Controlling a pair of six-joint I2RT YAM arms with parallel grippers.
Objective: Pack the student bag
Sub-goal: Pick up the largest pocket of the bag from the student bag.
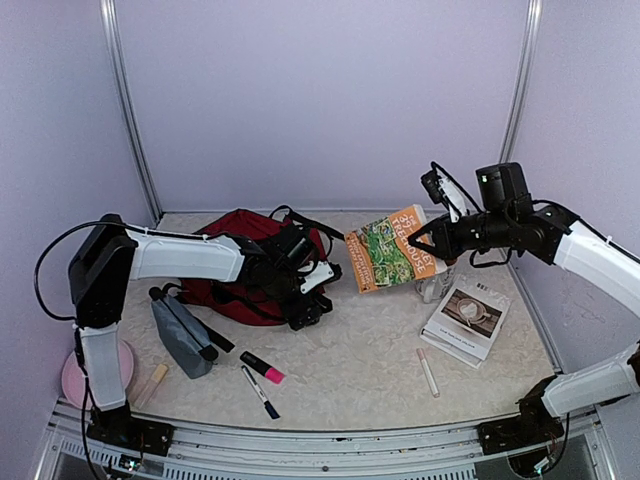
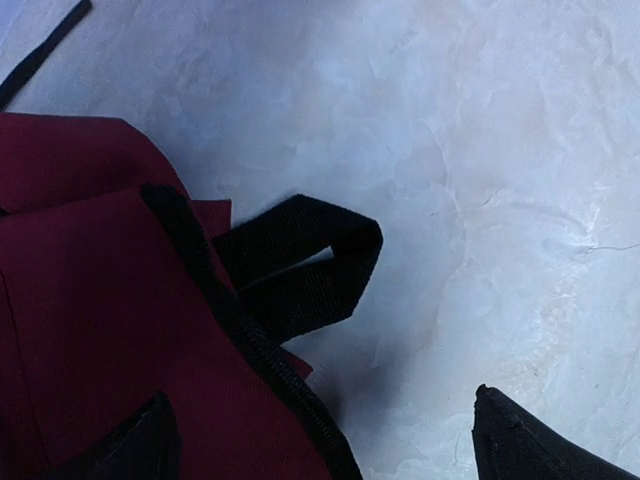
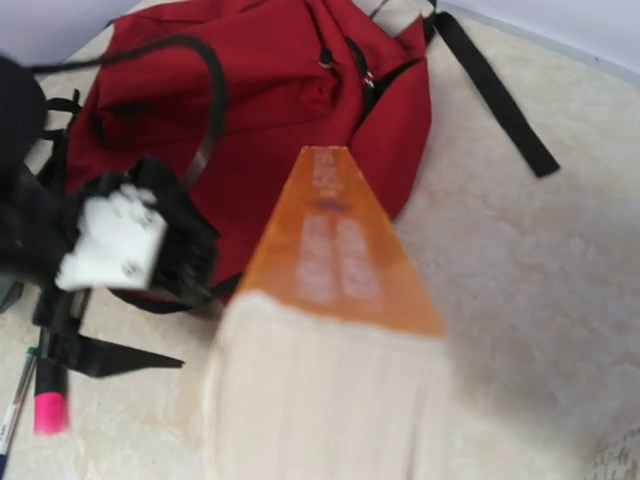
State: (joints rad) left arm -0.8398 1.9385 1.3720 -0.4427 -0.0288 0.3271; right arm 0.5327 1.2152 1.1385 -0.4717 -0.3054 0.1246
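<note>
The student bag (image 1: 240, 262), dark red with black straps, lies at the back left of the table. My left gripper (image 1: 307, 297) hovers at its right edge, open and holding nothing. In the left wrist view its fingertips (image 2: 530, 445) stand wide apart over the student bag's zipper edge (image 2: 110, 330) and a black strap loop (image 2: 305, 270). My right gripper (image 1: 432, 243) is shut on an orange book with a green cover (image 1: 390, 250), held in the air to the right of the bag. In the right wrist view the book (image 3: 335, 300) hides the fingers, and the student bag (image 3: 270, 90) lies beyond it.
A grey pencil pouch (image 1: 182, 336), a pink highlighter (image 1: 262, 367) and a blue pen (image 1: 259, 391) lie in front of the bag. A second book (image 1: 466, 318) and a white stick (image 1: 428, 372) lie at the right. A pink disc (image 1: 72, 376) sits by the left arm's base.
</note>
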